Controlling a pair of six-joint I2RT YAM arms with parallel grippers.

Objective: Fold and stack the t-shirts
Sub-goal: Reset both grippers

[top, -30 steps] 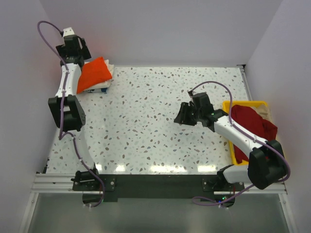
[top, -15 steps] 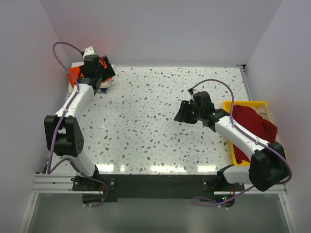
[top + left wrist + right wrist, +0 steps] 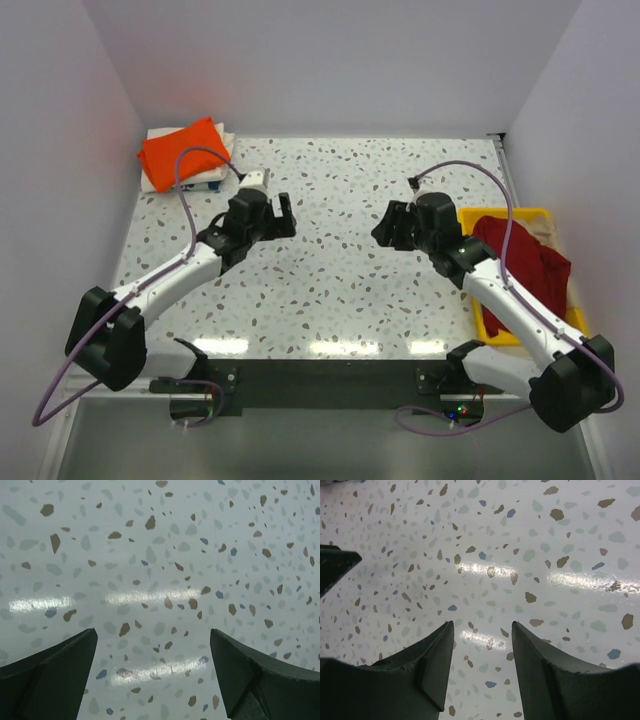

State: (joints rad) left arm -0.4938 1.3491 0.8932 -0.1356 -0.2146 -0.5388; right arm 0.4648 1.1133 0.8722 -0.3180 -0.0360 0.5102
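A folded bright orange t-shirt (image 3: pixel 182 152) lies at the table's back left corner, on top of a folded cream one (image 3: pixel 226 141). The dark red t-shirt (image 3: pixel 524 262) sits crumpled in the yellow tray (image 3: pixel 492 327) at the right edge. My left gripper (image 3: pixel 283 215) hovers over the bare table left of centre, well away from the stack. Its jaws stand wide open and empty (image 3: pixel 154 635). My right gripper (image 3: pixel 390 226) is over the table just left of the tray, also open with nothing between its fingers (image 3: pixel 482 625). The two grippers face each other.
Speckled terrazzo table (image 3: pixel 330 290) with white walls on the left, back and right. A bit of beige cloth (image 3: pixel 548 230) shows in the tray's far corner. A dark finger of the left gripper (image 3: pixel 335 566) shows at the left of the right wrist view.
My left arm has swung from the back left stack to the middle of the table, uncovering the orange t-shirt. My right gripper has shifted slightly back and opened wider.
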